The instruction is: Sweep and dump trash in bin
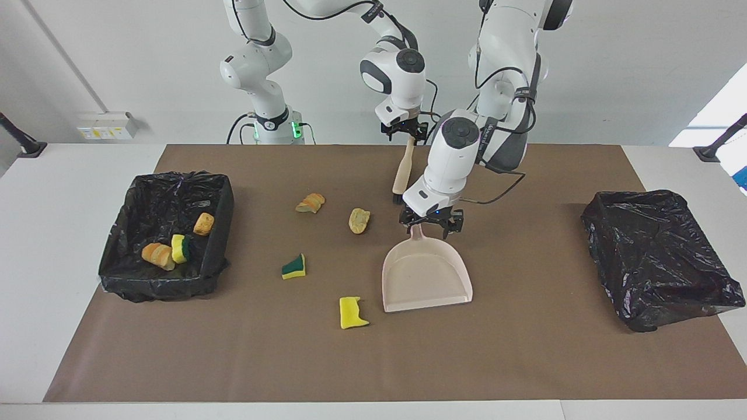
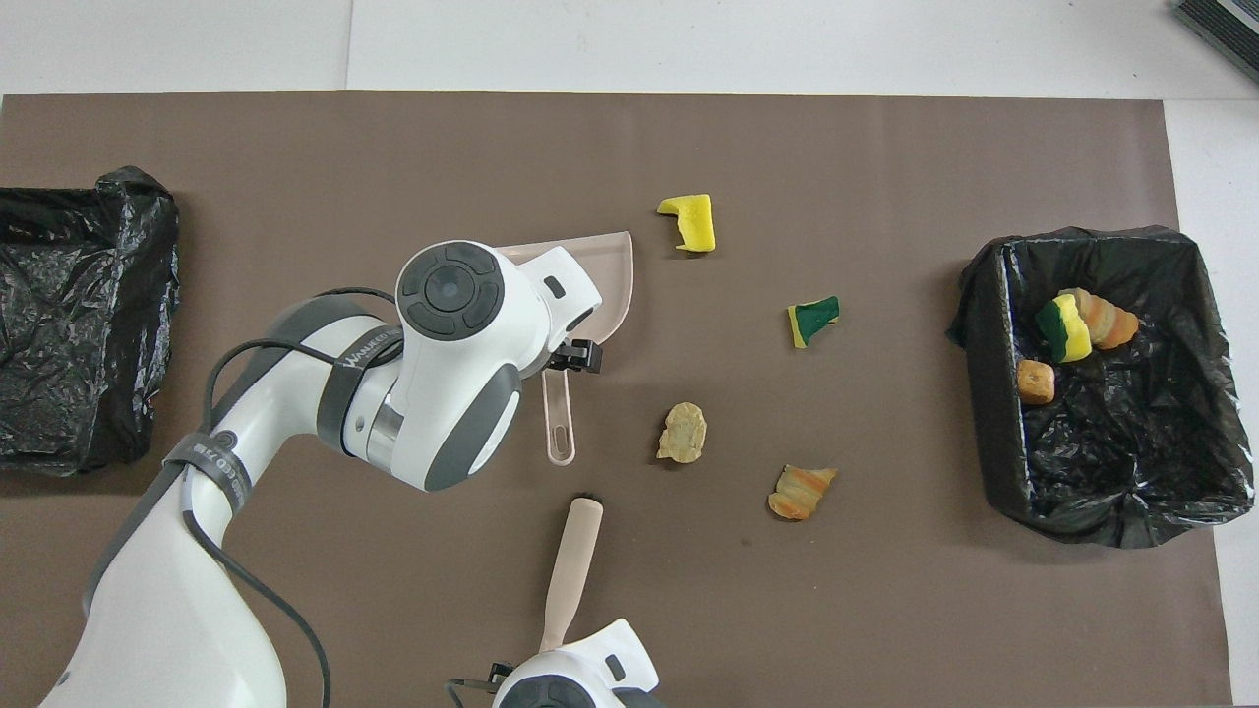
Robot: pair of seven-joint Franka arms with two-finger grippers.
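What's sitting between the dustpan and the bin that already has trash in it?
In the overhead view, four scraps: a yellow sponge bit, a green-and-yellow sponge wedge and two bread chunks lie between the dustpan and bin.

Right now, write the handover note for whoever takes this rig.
Left gripper: at the dustpan handle, pan flat on the mat.
Right gripper: at the brush handle.
Done: three scraps in the bin at the right arm's end.
Left: four on the mat, yellow sponge, green-and-yellow wedge, two bread chunks. The second bin holds no visible scraps.
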